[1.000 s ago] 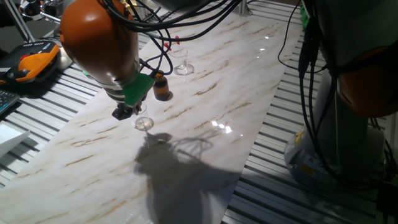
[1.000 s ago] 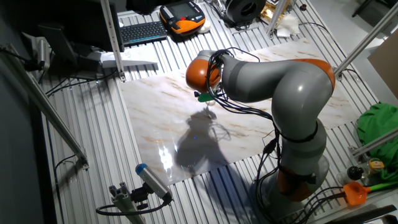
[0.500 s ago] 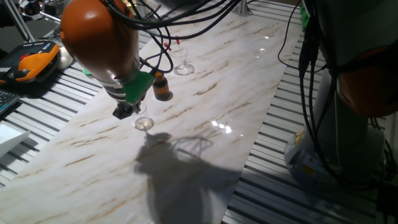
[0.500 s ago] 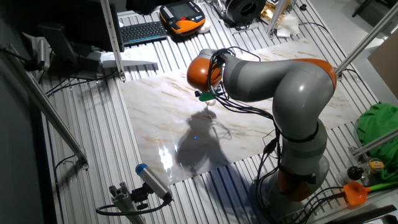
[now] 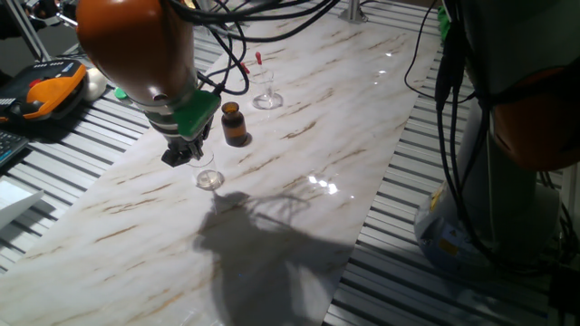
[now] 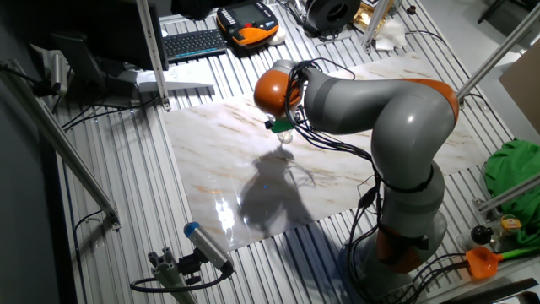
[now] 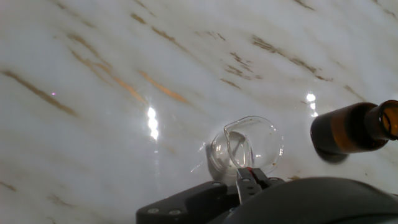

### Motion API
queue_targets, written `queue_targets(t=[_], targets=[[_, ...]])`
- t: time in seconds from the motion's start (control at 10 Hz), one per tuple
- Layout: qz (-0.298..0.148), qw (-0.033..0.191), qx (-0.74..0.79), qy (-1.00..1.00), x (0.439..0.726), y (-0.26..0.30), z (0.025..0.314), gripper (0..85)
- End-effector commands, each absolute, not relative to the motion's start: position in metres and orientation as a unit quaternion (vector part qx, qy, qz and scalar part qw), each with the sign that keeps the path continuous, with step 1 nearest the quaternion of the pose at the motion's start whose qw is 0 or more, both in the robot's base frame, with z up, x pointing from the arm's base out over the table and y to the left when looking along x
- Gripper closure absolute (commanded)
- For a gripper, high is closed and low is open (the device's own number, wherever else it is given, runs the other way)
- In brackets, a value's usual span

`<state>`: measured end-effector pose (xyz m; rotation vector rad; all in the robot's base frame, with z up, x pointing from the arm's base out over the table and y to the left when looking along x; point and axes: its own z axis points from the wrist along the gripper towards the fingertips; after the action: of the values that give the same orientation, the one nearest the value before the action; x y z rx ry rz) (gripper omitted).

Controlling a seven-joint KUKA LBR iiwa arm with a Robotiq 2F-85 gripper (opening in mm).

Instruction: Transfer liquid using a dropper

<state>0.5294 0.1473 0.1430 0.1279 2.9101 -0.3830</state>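
Change: the orange-and-grey arm has barely moved from half a second ago. The black two-finger claw (image 5: 184, 154) sits almost where it was, and the bottle beside it is still in plain sight.
Meaning: I read this as a squeeze of the dropper over the dish rather than a dip into it. The transfer looks unfinished from here, because the tool for it is still in the claw.
Claw: it hangs just above and left of the dish, pinching a dropper's red bulb. The jaws are together. In the hand view the fingers are mostly cut off at the bottom edge. A small grey-and-red piece pokes out there, the fingertips and the dropper's bulb, close and blurred.
Dish: the small clear round glass dish (image 5: 209, 179) stands on the white gold-veined marble tabletop (image 5: 344, 118), right below the camera in the hand view.
Bottle: the small brown amber glass bottle (image 5: 235, 124) is upright with its mouth open, near the dish and apart from it.
Dropper: another thin clear pipette with a red rubber bulb (image 5: 258, 58) appears to lean, bulb up, in the clear stemmed glass (image 5: 267, 98) further back, well apart from the claw.
Next: my guess is that the claw stays over the dish, then opens.
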Motion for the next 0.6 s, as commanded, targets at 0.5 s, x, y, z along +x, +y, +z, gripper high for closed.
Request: queue_targets(t=[0.5], targets=[[-0.132, 0.106, 0.044, 0.985, 0.53, 0.1472, 0.1398, 85.0]])
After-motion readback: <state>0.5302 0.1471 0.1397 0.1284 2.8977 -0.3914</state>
